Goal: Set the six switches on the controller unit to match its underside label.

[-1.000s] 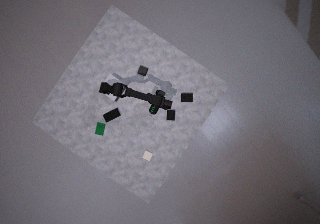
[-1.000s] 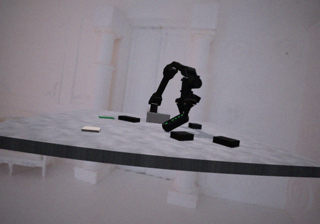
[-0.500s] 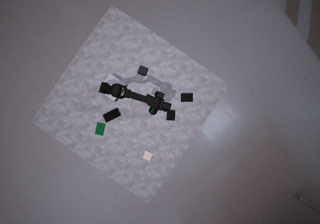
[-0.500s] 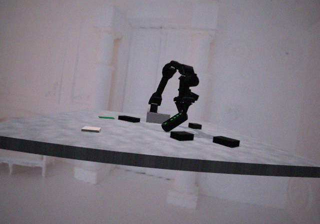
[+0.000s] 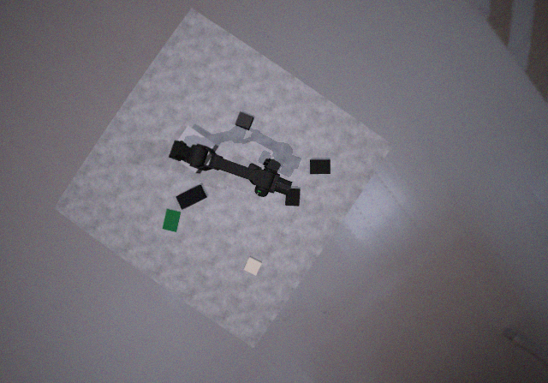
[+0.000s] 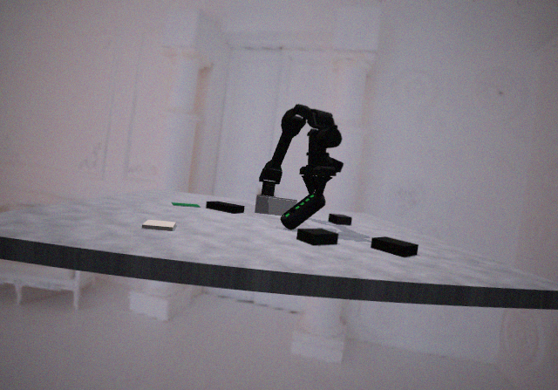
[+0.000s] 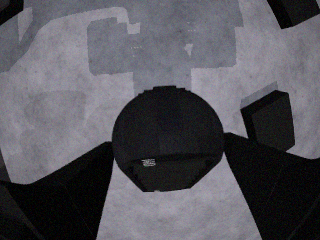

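Note:
The dark controller unit (image 5: 262,193) (image 6: 302,211) (image 7: 167,130) is off the bench (image 5: 212,259) (image 6: 225,250), held tilted with one end lower in the exterior view. Several green switch ends show along its side facing that camera. In the wrist view its rounded dark body fills the middle, with faint white print near its lower edge. Single switch settings cannot be read, and no label squares can be made out. My gripper (image 6: 317,190) (image 7: 169,144) is shut on the unit, one finger at each side of it. The arm covers part of the unit in the top view.
A black block (image 5: 292,196) (image 6: 316,236) lies close to the held unit; another (image 5: 319,166) (image 6: 394,246) lies farther out. Near the arm's grey base (image 6: 275,205) are a dark block (image 5: 244,121) (image 6: 339,219), a black block (image 5: 191,196) (image 6: 224,207) and a green board (image 5: 171,220) (image 6: 185,204). A cream block (image 5: 253,266) (image 6: 159,224) lies apart.

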Motion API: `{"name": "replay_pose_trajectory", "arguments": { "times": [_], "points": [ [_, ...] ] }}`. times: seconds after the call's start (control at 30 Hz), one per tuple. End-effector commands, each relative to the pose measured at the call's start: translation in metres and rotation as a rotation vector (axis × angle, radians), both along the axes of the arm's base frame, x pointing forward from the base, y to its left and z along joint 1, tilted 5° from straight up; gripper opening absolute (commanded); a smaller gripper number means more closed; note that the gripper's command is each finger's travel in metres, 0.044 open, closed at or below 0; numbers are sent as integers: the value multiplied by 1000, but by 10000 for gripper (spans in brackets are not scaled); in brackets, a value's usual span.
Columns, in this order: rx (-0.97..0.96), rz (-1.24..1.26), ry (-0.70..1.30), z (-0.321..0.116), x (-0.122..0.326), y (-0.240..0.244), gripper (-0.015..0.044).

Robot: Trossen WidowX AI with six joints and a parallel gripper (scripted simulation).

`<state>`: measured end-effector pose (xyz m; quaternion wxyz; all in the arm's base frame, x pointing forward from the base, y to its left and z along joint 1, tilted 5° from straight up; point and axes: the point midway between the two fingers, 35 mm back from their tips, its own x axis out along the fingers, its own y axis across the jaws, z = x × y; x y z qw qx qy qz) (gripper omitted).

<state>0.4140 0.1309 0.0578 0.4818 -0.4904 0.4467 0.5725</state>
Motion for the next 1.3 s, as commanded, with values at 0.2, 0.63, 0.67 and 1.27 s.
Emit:
{"name": "replay_pose_trajectory", "arguments": {
  "times": [0.2, 0.63, 0.67, 1.27],
  "points": [
    [11, -7, 3, 3, 2, -13, 337],
    [37, -8, 7, 6, 4, -23, 337],
    [39, -8, 7, 6, 4, -24, 337],
    [74, -10, 12, 10, 6, -39, 338]
  ]
}}
